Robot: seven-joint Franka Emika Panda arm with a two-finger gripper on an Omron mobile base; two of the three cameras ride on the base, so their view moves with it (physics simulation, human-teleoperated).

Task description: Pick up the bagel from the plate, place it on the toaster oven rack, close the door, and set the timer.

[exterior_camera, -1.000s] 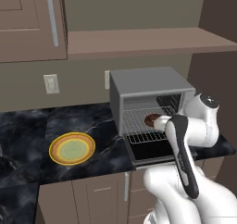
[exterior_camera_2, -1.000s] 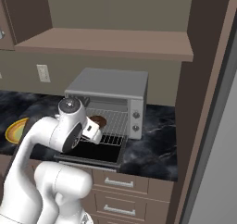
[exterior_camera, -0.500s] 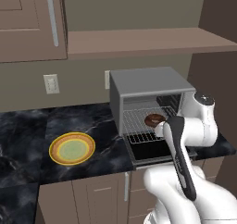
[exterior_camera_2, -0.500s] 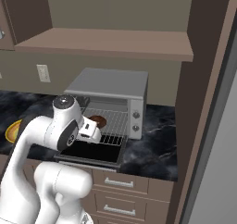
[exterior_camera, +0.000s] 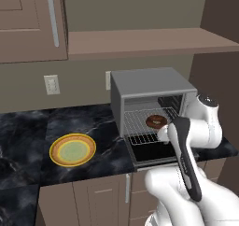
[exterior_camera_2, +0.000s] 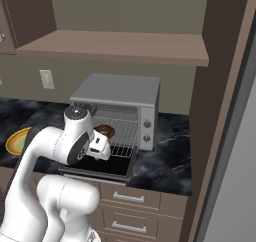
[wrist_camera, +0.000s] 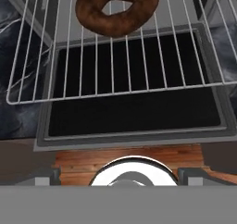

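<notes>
Black marbled counter point(exterior_camera: 28, 127) along an olive-grey wall point(exterior_camera: 140, 10); white socket point(exterior_camera: 51, 84) above it; brown shelf point(exterior_camera: 149, 40) higher up; brown upper cupboard point(exterior_camera: 23, 24) with silver handle at left; drawers point(exterior_camera_2: 135, 206) below; tall dark panel point(exterior_camera_2: 220, 86) at right.

A: that toaster oven point(exterior_camera: 149, 86) looks like matt grey metal, and the rack point(wrist_camera: 115, 65) in it is thin shiny silver wire, right?

B: yep. door point(wrist_camera: 134, 112) below the rack is dark glass, table point(exterior_camera: 28, 127) is glossy black marble, bagel point(wrist_camera: 115, 8) looks rough and matt.
</notes>
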